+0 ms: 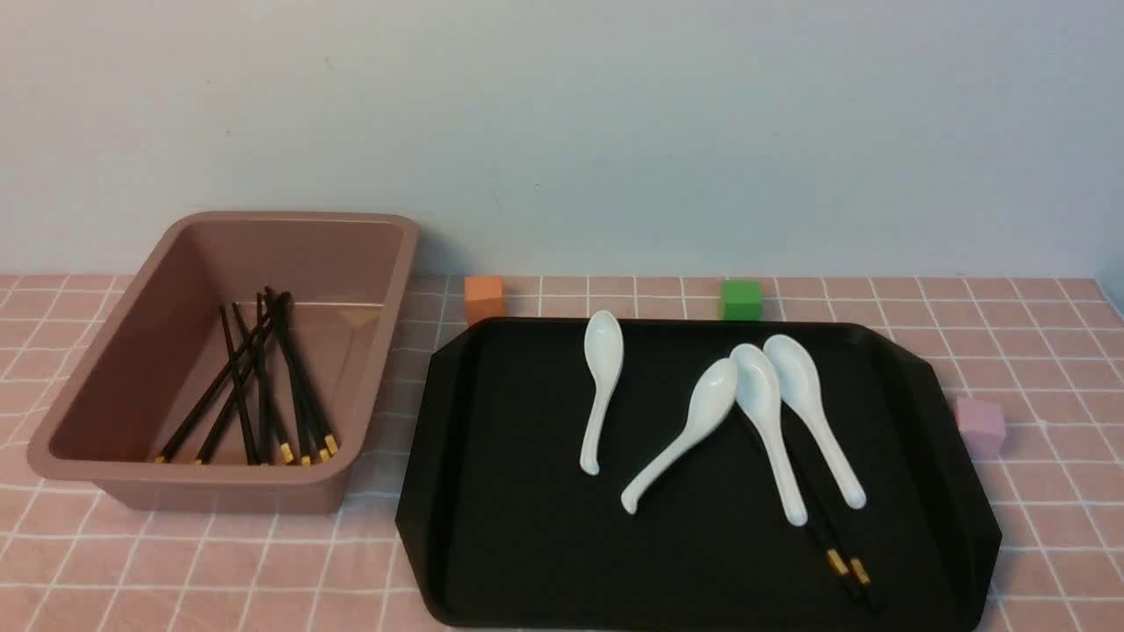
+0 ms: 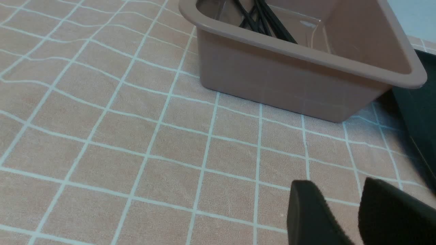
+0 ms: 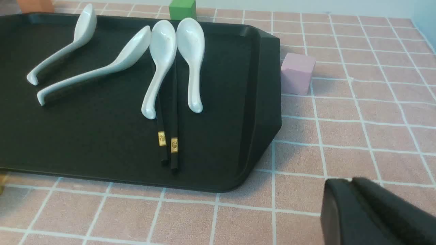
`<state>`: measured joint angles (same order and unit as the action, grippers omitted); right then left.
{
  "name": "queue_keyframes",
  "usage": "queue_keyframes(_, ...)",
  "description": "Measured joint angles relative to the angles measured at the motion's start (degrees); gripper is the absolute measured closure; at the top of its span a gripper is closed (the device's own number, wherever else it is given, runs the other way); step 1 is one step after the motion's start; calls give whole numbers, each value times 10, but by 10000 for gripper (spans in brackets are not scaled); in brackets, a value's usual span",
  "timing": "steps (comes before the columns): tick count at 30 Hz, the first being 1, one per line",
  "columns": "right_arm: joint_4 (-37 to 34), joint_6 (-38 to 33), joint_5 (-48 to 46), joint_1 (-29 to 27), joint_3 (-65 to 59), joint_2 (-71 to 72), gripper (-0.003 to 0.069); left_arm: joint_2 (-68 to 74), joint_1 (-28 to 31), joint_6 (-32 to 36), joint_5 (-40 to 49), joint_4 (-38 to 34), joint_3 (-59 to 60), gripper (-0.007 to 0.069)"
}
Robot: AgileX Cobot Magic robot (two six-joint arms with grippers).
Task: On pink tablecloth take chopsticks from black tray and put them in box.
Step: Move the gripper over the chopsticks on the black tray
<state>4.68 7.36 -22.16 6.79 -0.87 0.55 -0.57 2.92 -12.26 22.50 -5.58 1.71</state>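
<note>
While the chopsticks (image 3: 174, 119) lie front to back on the black tray (image 3: 211, 156), partly beneath one spoon (image 3: 162, 47), the nearer right end effector (image 3: 339, 180) waits beyond their gold-banded ends, clenched and empty.

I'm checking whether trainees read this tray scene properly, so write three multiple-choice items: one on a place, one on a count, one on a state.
1. Where is the small pink cube?
A) inside the bin
B) on the tray
C) on the gridded cloth

2. How many white ceramic spoons are there?
A) two
B) four
C) six

3. How is the left claw?
A) open, holding nothing
B) closed on a spoon
C) closed on a cube

1: C, the small pink cube sits on the pink gridded tablecloth, beyond the black plastic tray's edge.
2: B, four white ceramic spoons lie on the tray.
3: A, the left claw shows a gap between its fingers, with only cloth behind.
</note>
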Motion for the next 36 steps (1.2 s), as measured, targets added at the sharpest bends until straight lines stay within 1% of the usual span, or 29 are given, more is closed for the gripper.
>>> queue_keyframes(32, 0, 0, 0, 0, 0, 0, 563, 0, 0, 0, 0, 0, 0, 386)
queue_keyframes(35, -29, 23, 16, 0, -2, 0, 559, 0, 0, 0, 0, 0, 0, 386)
queue_keyframes(36, -56, 41, 29, 0, -3, 0, 558, 0, 0, 0, 0, 0, 0, 386)
